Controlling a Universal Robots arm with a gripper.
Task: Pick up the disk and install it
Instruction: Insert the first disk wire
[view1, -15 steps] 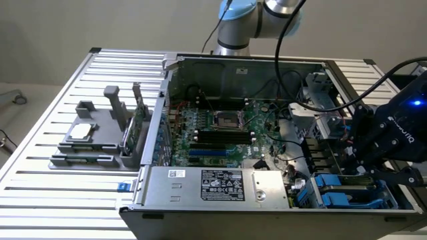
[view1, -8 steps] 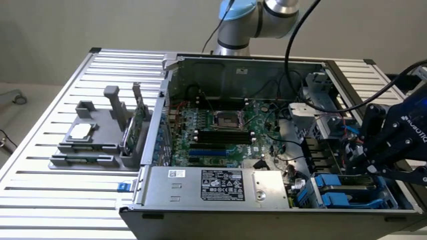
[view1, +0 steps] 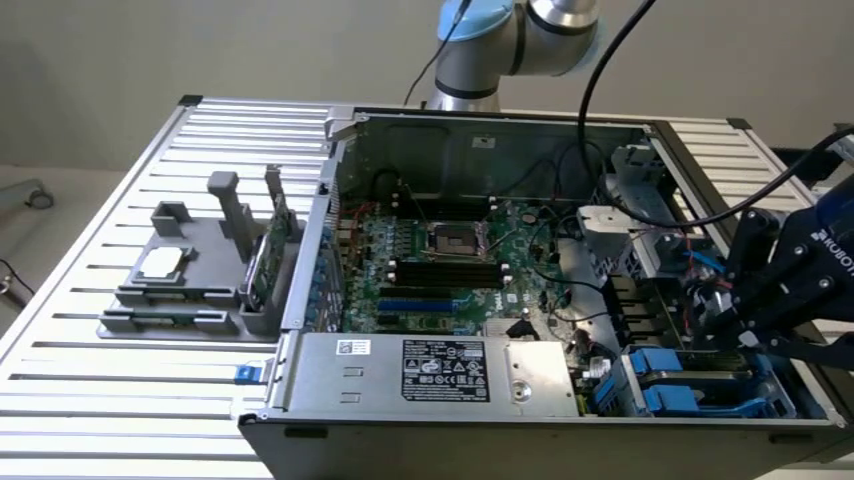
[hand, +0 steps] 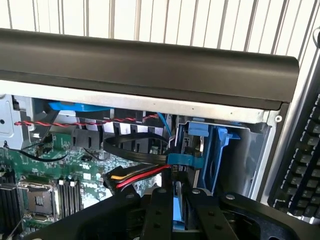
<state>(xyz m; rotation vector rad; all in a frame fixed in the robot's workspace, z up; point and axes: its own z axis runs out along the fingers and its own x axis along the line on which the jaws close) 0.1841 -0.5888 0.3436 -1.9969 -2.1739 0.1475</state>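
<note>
Claw (hand: 177, 192): fingers (hand: 160, 210) pressed almost together, pinching a thin strip of blue plastic. Judged this to be the carrier edge of the disk (hand: 177, 215), held edge-on, so little of it showed.

Just beyond the fingertips stood the drive cage (hand: 250, 150) with blue carriers (hand: 220, 150) upright inside it. The disk lay in line with the claw and pointed at the cage. Its long axis seemed to run from the fingers down into the bay, though I could not tell how deep it sat.

A cable bundle (hand: 137, 175) of red, yellow and black leads lay just beside the fingertips, on the motherboard (view1: 441, 260) side.

In the exterior view the claw (view1: 727, 335) hung over the computer case (view1: 400, 425) at its near corner, on the exterior view's right. The case rested on a slatted worktop (view1: 80, 400).
</note>
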